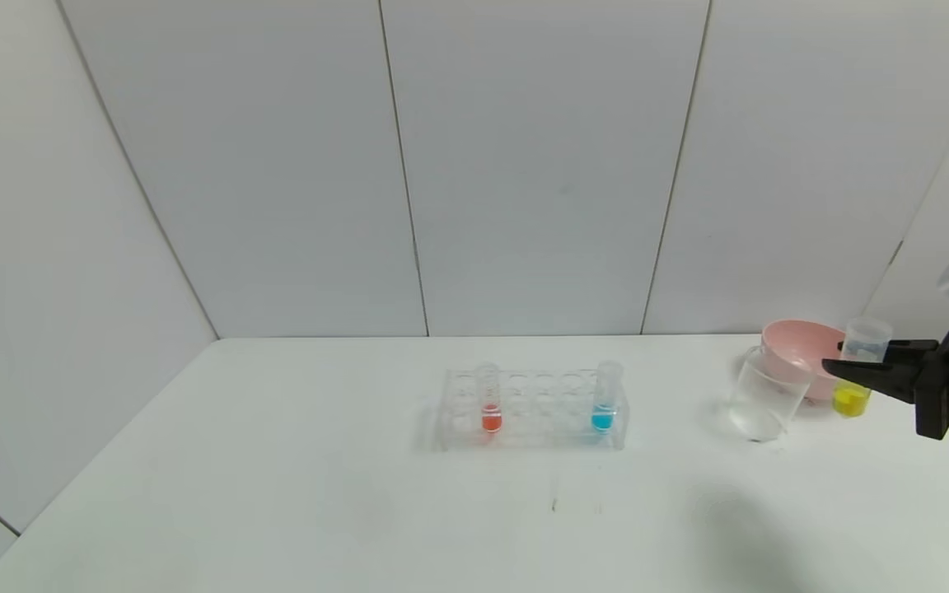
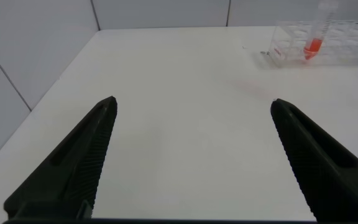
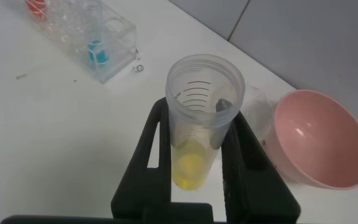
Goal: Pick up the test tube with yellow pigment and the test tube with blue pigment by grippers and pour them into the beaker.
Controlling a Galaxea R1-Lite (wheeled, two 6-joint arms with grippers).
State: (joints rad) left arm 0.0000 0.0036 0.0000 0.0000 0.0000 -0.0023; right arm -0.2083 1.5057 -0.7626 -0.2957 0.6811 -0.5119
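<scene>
On the white worktop (image 1: pixel 318 494), our right end effector (image 1: pixel 853 372) holds the test tube with yellow pigment (image 1: pixel 856 371) upright beside the beaker (image 1: pixel 763 399). It seems light, slippery and fragile; we grip its middle. The left end effector (image 2: pixel 191 155) stands wide.

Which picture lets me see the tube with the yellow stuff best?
The right wrist view: the clear round-bottomed test tube with yellow liquid fills the middle, clamped upright in the black right gripper, and you look into its open mouth. The head view shows it small, beside the pink bowl. The left wrist view misses it.
</scene>
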